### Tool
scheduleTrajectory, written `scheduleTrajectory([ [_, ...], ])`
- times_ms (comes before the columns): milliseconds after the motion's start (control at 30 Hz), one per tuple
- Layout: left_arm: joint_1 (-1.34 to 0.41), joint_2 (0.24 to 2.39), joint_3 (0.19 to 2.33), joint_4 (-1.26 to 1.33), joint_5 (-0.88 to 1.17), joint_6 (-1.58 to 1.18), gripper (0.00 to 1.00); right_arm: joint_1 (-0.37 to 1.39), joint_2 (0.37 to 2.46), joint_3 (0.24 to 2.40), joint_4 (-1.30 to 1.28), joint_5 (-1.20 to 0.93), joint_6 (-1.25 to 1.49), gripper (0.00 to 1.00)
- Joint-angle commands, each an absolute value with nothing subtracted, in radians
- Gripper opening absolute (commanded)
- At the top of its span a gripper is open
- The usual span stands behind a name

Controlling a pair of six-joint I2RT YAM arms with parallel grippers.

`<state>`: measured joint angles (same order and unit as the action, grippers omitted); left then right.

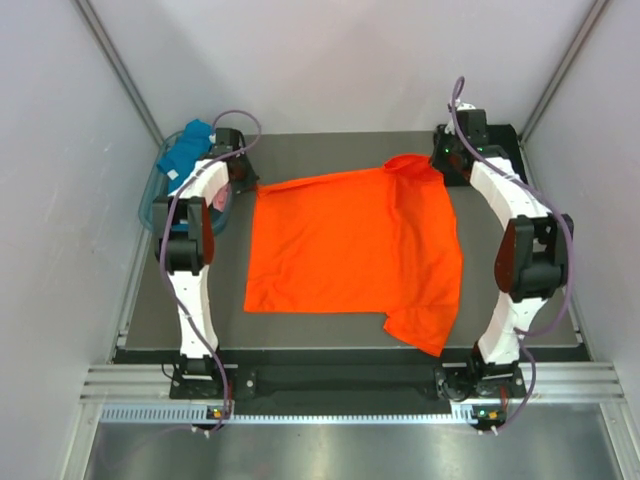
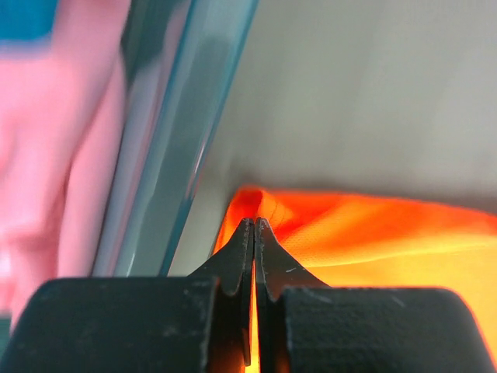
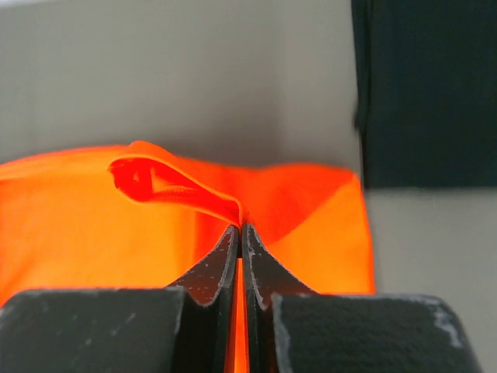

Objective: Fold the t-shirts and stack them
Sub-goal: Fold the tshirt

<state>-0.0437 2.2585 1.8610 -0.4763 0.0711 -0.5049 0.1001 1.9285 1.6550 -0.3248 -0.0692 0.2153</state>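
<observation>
Both claws grip the far edge of the orange t-shirt (image 1: 350, 240), one at each end.

The shirt lies spread across the middle of the dark surface (image 1: 330, 150), and its near right part is rumpled toward the front edge. The left claw (image 2: 254, 227) is clenched on the far left corner, with orange cloth nipped between its tips. It is just beside the translucent basket (image 1: 148, 205), which holds a teal t-shirt (image 1: 187, 148) and a pink t-shirt (image 2: 46, 155). The right claw (image 3: 239, 231) is clenched on the far right end, where a curl of hem stands up beside its tips.
</observation>
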Motion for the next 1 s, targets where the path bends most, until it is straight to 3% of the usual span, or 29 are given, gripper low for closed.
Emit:
scheduleTrajectory([
  [0, -0.038, 2.109, 1.787, -0.521, 0.063, -0.465, 0.0, 0.092, 1.737, 1.577, -0.4, -0.058, 0.25, 0.0],
  [133, -0.038, 2.001, 1.677, -0.56, 0.064, -0.45, 0.0, 0.089, 1.645, 1.471, -0.46, -0.043, 0.244, 0.0],
  [400, -0.038, 1.996, 1.664, -0.739, 0.032, -0.403, 0.0, 0.087, 1.488, 1.263, -0.508, -0.074, 0.238, 0.0],
  [967, -0.038, 1.968, 1.554, -0.741, 0.009, -0.403, 0.0, 0.08, 1.355, 1.117, -0.58, -0.069, 0.198, 0.0],
])
